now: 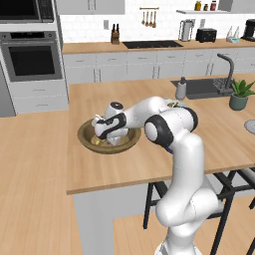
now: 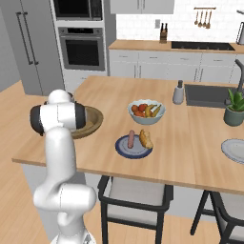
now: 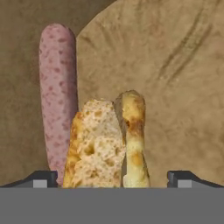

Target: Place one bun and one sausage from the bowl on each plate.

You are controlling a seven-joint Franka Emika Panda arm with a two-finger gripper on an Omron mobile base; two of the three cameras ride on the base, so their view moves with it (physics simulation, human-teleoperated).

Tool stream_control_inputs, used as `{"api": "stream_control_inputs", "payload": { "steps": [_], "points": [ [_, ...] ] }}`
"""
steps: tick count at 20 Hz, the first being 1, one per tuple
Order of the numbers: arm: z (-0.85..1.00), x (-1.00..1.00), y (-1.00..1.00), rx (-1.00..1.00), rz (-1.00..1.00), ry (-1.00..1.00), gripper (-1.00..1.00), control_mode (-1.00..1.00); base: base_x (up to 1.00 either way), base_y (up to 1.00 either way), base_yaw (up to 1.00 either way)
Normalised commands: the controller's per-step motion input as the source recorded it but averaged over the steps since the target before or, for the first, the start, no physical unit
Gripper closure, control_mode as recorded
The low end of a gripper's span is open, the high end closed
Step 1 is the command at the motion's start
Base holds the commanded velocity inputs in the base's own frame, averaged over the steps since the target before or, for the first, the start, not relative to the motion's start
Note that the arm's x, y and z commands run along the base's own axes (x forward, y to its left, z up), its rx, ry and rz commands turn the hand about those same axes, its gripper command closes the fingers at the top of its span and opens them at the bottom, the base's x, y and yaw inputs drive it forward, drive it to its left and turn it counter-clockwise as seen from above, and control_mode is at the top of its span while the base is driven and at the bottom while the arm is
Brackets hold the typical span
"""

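Bun [image 3: 98, 144], sausage [image 3: 58, 92] in wooden bowl [image 1: 85, 135]

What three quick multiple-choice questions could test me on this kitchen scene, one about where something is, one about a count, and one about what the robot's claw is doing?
1. Where is the gripper?
A. Over the sink
B. Down in the wooden bowl
C. Above the fruit bowl

2. How many food pieces lie on the blue-rimmed plate?
A. None
B. Two
C. Four

3. How are the gripper's fingers set?
A. Spread apart, either side of the bun
C. Closed on a spoon
B. Clamped on the sausage

Key: B, the hand view shows the bowl's wooden floor; B, one sausage and one bun lie there; A, tips stand wide with the bun between.
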Motion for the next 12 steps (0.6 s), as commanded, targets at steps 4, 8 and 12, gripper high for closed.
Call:
{"api": "stream_control_inputs", "payload": {
  "steps": [4,8,12],
  "points": [
    [-0.10,0.10,0.09,0.00,0.00,0.00,-1.00,-1.00,0.00,0.00,0.00],
    [0.00,0.00,0.00,0.00,0.00,0.00,-1.00,-1.00,0.00,0.00,0.00],
    [0.00,0.00,0.00,0.00,0.00,0.00,1.00,-1.00,0.00,0.00,0.00]
  ]
}}
